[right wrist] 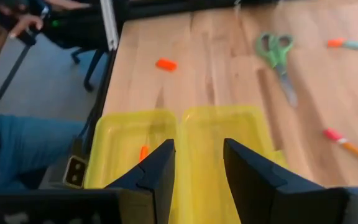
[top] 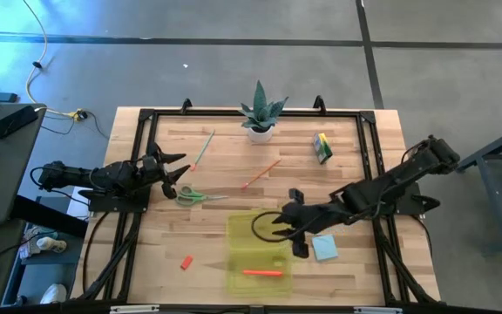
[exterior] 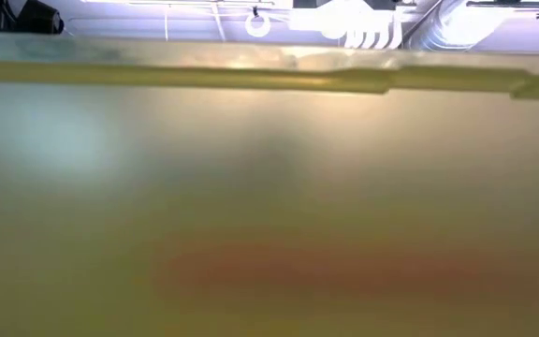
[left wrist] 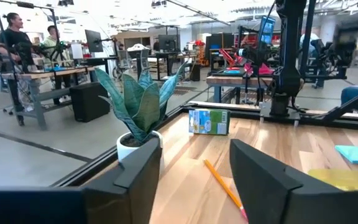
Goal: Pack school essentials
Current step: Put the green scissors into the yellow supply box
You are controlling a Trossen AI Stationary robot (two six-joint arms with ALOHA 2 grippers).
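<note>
My left gripper (top: pixel 182 169) (left wrist: pixel 194 171) is open near the table's left edge, just beyond the green-handled scissors (top: pixel 193 196) lying flat. My right gripper (top: pixel 261 228) (right wrist: pixel 199 167) is open above the far end of the translucent yellow-green case (top: pixel 256 253) (right wrist: pixel 166 146). A red marker (top: pixel 262 273) (right wrist: pixel 143 152) lies inside the case. On the wood lie the tiny red eraser (top: pixel 186 262) (right wrist: pixel 166 64), the orange pencil (top: pixel 261 174) (left wrist: pixel 221 182), the pale pencil (top: pixel 203 149), the light-blue notepad (top: pixel 325 248) (left wrist: pixel 357 154) and the crayon box (top: pixel 322 147) (left wrist: pixel 209 121).
A small potted spiky plant (top: pixel 261 114) (left wrist: pixel 138 106) stands at the middle of the far edge. A black frame rail (top: pixel 369 148) runs around the table. The case wall (exterior: pixel 269 187) fills the low view. People (left wrist: pixel 17 37) stand in the room beyond.
</note>
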